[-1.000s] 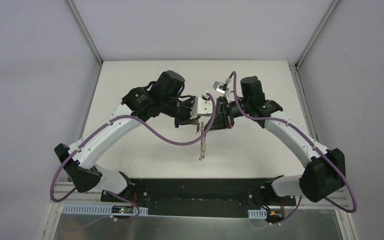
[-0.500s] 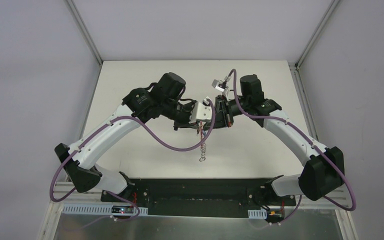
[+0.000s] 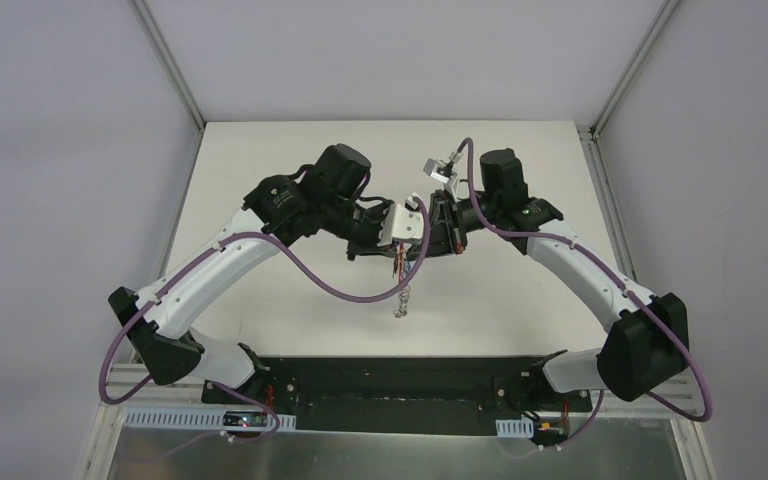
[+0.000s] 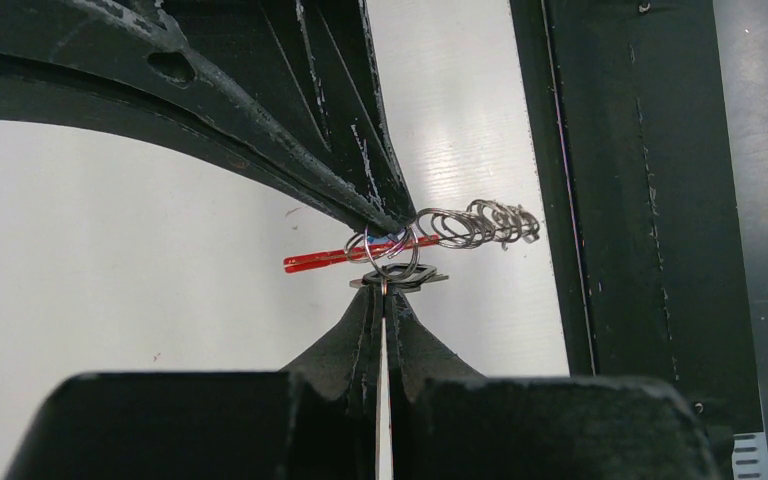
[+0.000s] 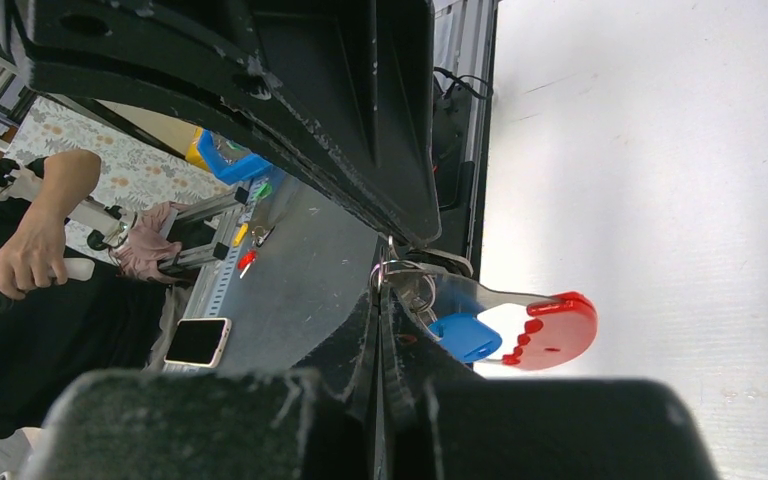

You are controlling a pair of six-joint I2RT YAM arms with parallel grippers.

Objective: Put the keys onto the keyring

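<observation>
My left gripper (image 4: 384, 292) is fully closed, its tips pinching one small ring at the head of the keyring (image 4: 475, 222). My right gripper (image 5: 380, 292) is closed as well, and its tips meet the left gripper's at that same cluster of rings. It seems to have a ring nipped too, though I can't tell which ring.

In the left wrist view the red band (image 4: 330, 260) shows edge-on, running left from the pinch, while the silvery row of rings trails off to the right. A dark flat piece lies just under the pinched ring, but I can't make it out.

In the right wrist view the blue key (image 5: 465, 337) sits just beside my fingertips, touching the silver tab that carries the red end.

From above, both grippers meet over the middle of the table (image 3: 260, 180), lifted off it, and the chain dangles from them toward the near side.
</observation>
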